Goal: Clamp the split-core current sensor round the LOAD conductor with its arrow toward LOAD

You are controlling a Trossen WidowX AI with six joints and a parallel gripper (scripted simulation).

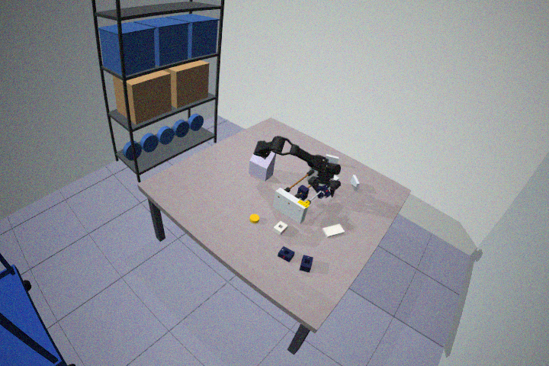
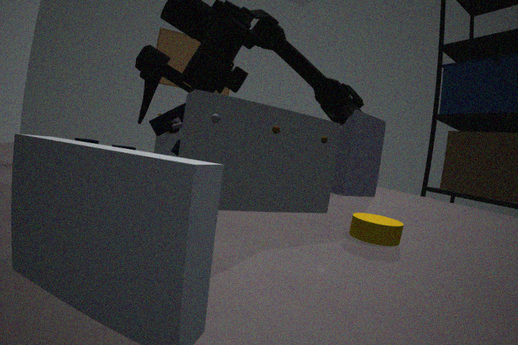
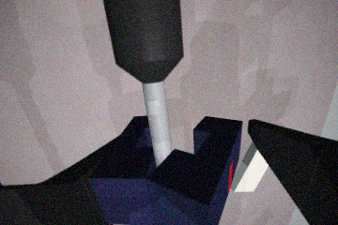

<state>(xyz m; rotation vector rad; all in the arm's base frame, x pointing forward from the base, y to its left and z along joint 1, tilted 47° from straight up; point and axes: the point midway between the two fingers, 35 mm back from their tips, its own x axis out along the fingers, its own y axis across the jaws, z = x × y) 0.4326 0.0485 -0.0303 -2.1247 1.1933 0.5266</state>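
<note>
In the wrist view a dark blue split-core sensor (image 3: 176, 183) sits around a thin white conductor (image 3: 157, 124) that comes out of a dark sleeve (image 3: 144, 37). The conductor runs down through the sensor's slot. A red mark (image 3: 231, 175) shows on the sensor's right side. My gripper (image 3: 188, 132) is open, with one finger on each side of the sensor. In the top view the gripper (image 1: 323, 191) hangs over the white conductor (image 1: 313, 197), which ends at a yellow marker (image 1: 302, 201) on the grey terminal box (image 1: 290, 203). I cannot tell whether the sensor is latched.
Another blue sensor (image 1: 302, 191) sits by the orange conductor (image 1: 299, 180). Two more blue sensors (image 1: 286, 253) (image 1: 306, 262), a yellow puck (image 1: 254, 217), a small white block (image 1: 280, 226) and a white plate (image 1: 333, 230) lie nearer the front. The arm's white pedestal (image 1: 261, 165) stands behind.
</note>
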